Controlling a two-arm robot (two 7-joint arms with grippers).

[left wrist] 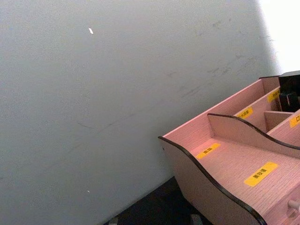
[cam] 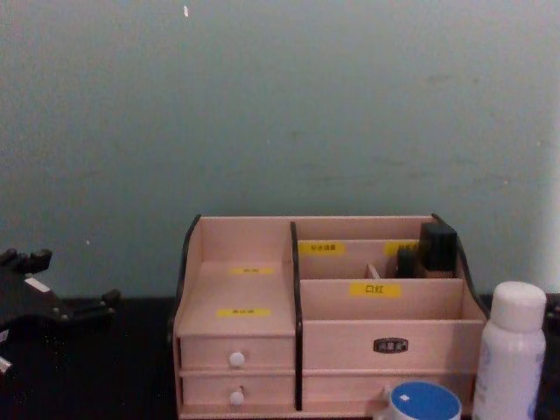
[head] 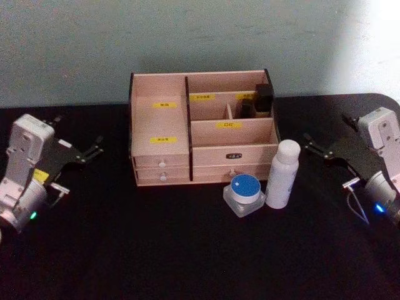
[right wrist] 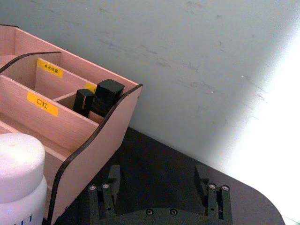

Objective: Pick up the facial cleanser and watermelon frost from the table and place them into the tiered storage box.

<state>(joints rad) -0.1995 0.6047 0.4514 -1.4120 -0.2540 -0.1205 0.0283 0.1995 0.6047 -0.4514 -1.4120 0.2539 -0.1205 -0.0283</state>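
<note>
Status: task not started, as far as the views show.

Facial cleanser stands upright on the black table, just in front of the right front corner of the tiered storage box. Watermelon frost sits on the table just left of the bottle and a little nearer the robot. Whether the two touch cannot be told. Both are outside the box.

Box contents: left stepped shelves bare, front right trough bare, back right compartment holds dark blocks.

Left gripper is well left of the box, fingers apart, holding nothing. Right gripper is to the right of the box, near the bottle but apart from it. The right wrist view shows its fingers spread wide with nothing between them.

Judgement: nothing is done, and both picks and both placements remain. The right gripper is the nearer one to both items. The bottle looks like the easier first pick, since it stands between that gripper and the jar
</note>
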